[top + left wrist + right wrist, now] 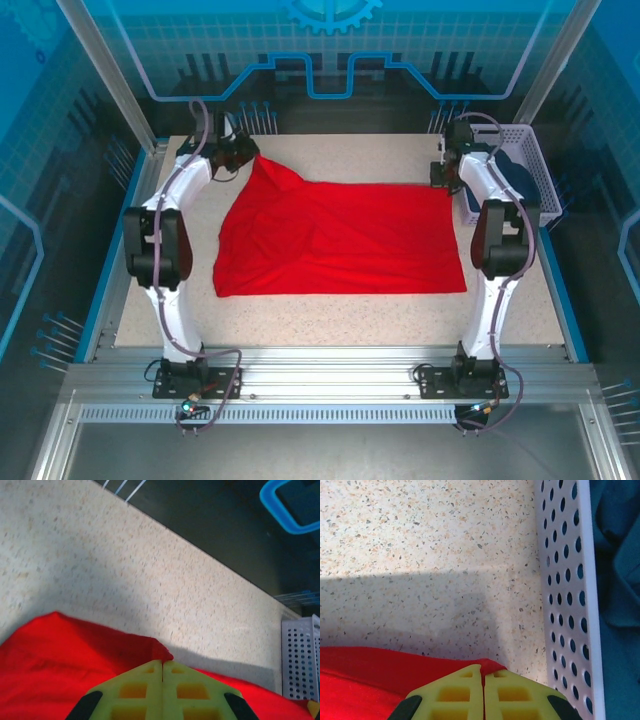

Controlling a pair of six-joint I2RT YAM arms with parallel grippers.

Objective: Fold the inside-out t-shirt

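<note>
The inside-out t-shirt [340,240] lies spread, plain red up, across the middle of the table [330,320]. At eleven o'clock the left hand [162,665] pinches its far left corner, drawn up into a peak. At one o'clock, beside the white basket [560,580], the right hand [482,669] clamps the far right corner between pressed-together fingers.

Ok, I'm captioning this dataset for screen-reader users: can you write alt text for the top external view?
A red t-shirt lies spread on a speckled table; the left end effector pinches its raised far-left corner, the right end effector its far-right corner. A white perforated basket stands at the right.
</note>
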